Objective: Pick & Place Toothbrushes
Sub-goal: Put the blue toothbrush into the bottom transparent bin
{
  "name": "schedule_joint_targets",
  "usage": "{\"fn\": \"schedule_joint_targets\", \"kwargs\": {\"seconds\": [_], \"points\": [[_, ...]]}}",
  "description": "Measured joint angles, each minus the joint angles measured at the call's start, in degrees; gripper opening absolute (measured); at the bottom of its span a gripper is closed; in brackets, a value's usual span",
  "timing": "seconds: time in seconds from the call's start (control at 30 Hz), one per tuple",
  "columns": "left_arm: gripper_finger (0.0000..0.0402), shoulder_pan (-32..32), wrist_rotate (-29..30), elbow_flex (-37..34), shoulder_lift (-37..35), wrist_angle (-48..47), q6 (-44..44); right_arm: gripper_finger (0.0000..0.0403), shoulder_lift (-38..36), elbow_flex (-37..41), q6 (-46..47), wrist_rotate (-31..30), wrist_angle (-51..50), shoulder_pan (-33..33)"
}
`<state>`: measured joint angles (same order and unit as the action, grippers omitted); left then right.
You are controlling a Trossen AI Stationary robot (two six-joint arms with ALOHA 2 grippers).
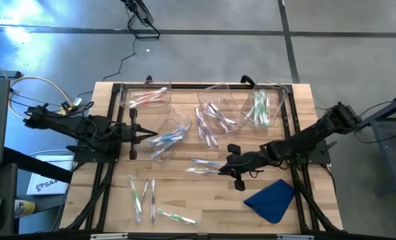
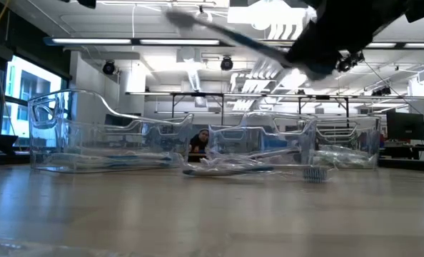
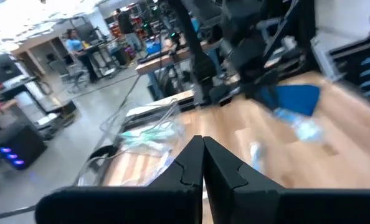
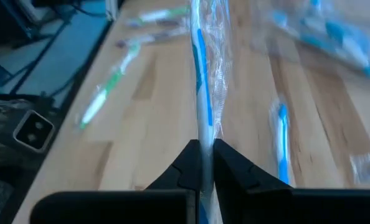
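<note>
Holding a wrapped blue toothbrush [image 4: 200, 93] pinched in its claw, the right claw [image 1: 223, 169] hung just above the middle of the wooden desk [image 1: 205, 193].

Four clear plastic bins [image 1: 218, 107] stood along the desk's far half, each with toothbrushes inside; a blue cloth [image 1: 271, 199] lay near the right arm. The left claw [image 1: 151, 136] waited, fingers pressed together and empty, beside a bin of blue brushes [image 1: 168, 139]. Green loose toothbrushes [image 1: 141, 193] lay at the near edge, another blue one [image 1: 201, 162] close by the right claw.

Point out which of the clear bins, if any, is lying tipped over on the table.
None is: the clear bin just in front of the left tool, holding blue toothbrushes, stands upright. The other three along the far edge stand upright too.
</note>
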<state>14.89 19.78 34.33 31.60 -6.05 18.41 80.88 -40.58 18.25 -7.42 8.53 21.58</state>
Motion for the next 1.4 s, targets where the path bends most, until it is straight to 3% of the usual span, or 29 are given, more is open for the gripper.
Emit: {"fn": "schedule_joint_targets", "kwargs": {"seconds": [0.23,0.4,0.6,0.7,0.83,1.03,1.17,1.4], "points": [[0.0000,-6.2,2.8,0.0,0.8,2.1,1.2,0.0017,0.0,0.0,-3.7,-0.9,7.8,-2.0],[0.0000,-12.6,-10.4,0.0,0.2,4.2,-0.5,0.0017,0.0,0.0,-9.6,-2.7,16.7,-3.7],[0.0000,-18.9,-20.7,0.0,4.1,11.4,-3.7,0.0017,0.0,0.0,-16.5,-3.1,28.2,-4.5],[0.0000,-22.3,-25.6,0.1,6.8,19.6,-3.7,0.0017,0.0,0.0,-18.5,-3.1,31.3,-4.5],[0.0000,-25.5,-31.7,0.1,10.0,23.5,-3.9,0.0017,0.0,0.0,-18.6,-5.5,33.7,-4.5],[0.0000,-25.8,-30.0,0.1,14.2,23.8,-3.7,0.0017,0.0,0.0,-19.0,-11.6,33.8,-4.5],[0.0011,-25.8,-29.9,0.1,17.0,25.0,-4.0,0.0017,0.0,0.0,-19.9,-11.9,33.8,-5.5],[0.0097,-25.8,-34.0,0.0,20.1,29.3,-5.9,0.0017,0.0,0.0,-19.4,-12.0,33.7,-7.8]]}}
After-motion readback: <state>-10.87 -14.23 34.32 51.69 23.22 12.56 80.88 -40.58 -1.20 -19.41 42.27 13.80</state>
